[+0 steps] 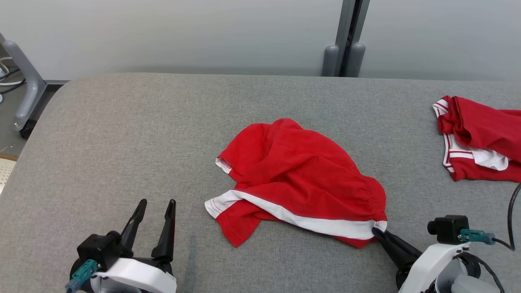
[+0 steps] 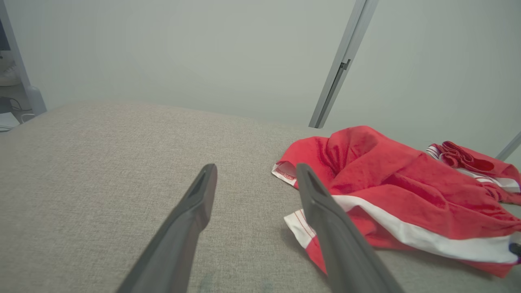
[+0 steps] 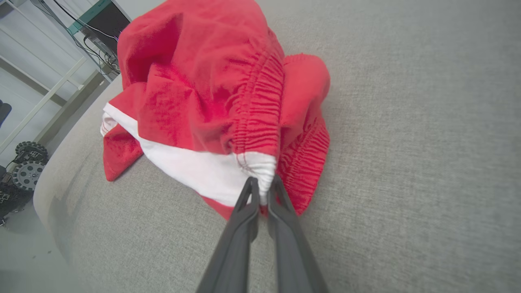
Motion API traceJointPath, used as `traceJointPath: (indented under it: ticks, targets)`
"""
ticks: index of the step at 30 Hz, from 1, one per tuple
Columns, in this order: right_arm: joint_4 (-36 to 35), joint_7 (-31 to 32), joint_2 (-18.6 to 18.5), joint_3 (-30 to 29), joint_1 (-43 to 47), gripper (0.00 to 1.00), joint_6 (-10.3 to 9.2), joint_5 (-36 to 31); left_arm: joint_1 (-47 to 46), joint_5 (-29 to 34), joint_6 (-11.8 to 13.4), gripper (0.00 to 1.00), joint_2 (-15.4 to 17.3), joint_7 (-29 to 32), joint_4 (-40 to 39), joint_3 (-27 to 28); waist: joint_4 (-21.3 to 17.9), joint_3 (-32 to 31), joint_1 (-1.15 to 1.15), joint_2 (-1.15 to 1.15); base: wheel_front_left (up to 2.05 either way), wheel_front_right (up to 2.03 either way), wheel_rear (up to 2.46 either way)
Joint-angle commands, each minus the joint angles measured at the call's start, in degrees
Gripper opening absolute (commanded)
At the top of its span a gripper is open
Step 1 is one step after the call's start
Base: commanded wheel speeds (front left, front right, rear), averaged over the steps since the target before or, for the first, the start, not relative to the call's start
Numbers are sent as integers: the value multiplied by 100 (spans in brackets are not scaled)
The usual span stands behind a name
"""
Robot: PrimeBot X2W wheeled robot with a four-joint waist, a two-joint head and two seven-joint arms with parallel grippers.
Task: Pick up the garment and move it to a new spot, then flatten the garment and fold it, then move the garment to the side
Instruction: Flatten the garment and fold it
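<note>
Two red garments lie on the grey fabric-covered bench (image 1: 122, 134). The crumpled red shorts (image 1: 293, 175), with a white side stripe and a gathered elastic waistband, sit in a loose heap on the bench. My right jaws are pressed almost together, pinching the white end of the waistband at the shorts' near right corner; the dark fingers (image 3: 244, 228) clamp the cloth between their tips. My left jaws stand spread wide and hold nothing, over bare bench to the left of the shorts and clear of them. The second red-and-white garment (image 1: 476, 138) lies bunched well to the right of the shorts, a little further back.
</note>
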Motion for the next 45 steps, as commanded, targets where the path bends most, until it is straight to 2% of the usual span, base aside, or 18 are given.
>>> traceJointPath:
  ticks: [1,7,13,17,22,28,32,36,41,45]
  targets:
    - [51,-36,-17,-53,59,100,3,-7,-100,-39,-12,100,10,-2,29,-12,-18,-23,0,0,0,0,0]
    - [50,-35,39,-213,76,100,3,-57,-109,-57,-14,100,37,-2,78,-34,-48,-74,0,0,0,0,0]
    - [-306,-35,-79,-769,189,100,3,-264,-64,-61,-10,100,101,-2,83,-24,-98,-140,0,0,0,0,0]
    - [-839,-36,-3,-1624,376,100,4,-449,-35,-58,24,100,169,-2,24,23,-136,-186,0,0,0,0,0]
    - [-1562,-37,168,-2819,746,100,4,-1328,-1,-91,81,100,266,-2,-95,144,-220,-249,0,0,0,0,0]
    - [-2002,-37,638,-4002,1226,100,4,-2450,-3,-92,175,100,402,-2,-349,304,-253,-306,0,0,0,0,0]
    - [-2216,-37,1141,-4814,1503,100,4,-3110,34,18,268,100,524,-2,-560,403,-240,-321,0,0,0,0,0]
    - [-2378,-37,1646,-5428,1716,100,4,-3825,161,25,356,100,490,-2,-779,459,-219,-343,0,0,0,0,0]
    - [-2188,-37,2239,-5838,2102,100,4,-4560,271,75,394,100,391,-2,-866,439,-129,-340,0,0,0,0,0]
    - [-1954,-37,2406,-5733,2214,100,4,-4921,387,166,445,100,306,-2,-847,441,-126,-295,0,0,0,0,0]
